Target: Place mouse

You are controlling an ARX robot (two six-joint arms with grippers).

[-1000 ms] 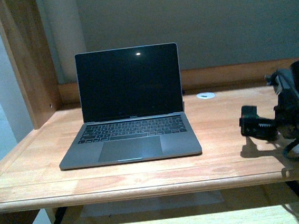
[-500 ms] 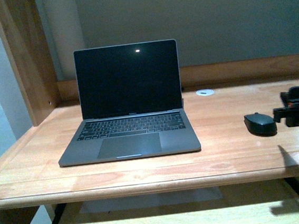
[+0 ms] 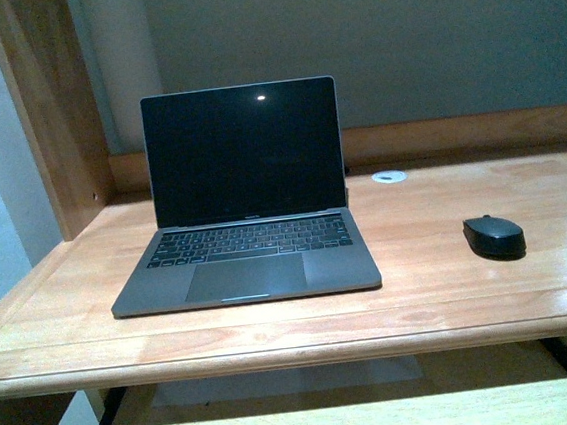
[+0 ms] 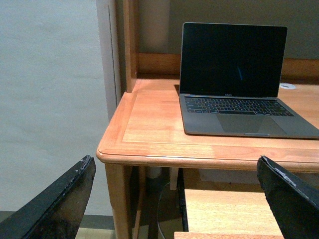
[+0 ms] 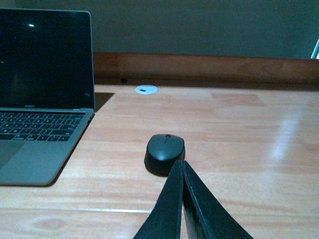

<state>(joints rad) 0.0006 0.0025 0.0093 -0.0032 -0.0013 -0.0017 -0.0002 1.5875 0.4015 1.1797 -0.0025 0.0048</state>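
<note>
small mark below laptop point(image 3: 247, 201) screen, too blurred to read

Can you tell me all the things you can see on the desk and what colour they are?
laptop: one, grey body, black screen, open, left of the desk's middle.
mouse: one, black, flat on the desk right of the laptop, apart from it, nothing touching it.
round cable-hole cover: one, white, set in the desk near the back rail, behind the laptop's right corner.
desk: one, light wood, with a wooden back rail and a tall wooden side post on the left.
lower shelf: one, light wood, under the desktop.
wall: grey-green, behind the desk.
left gripper: black fingers spread wide, off the desk's left corner, empty.
right gripper: black fingers pressed together, well back from the mouse, empty.
</note>
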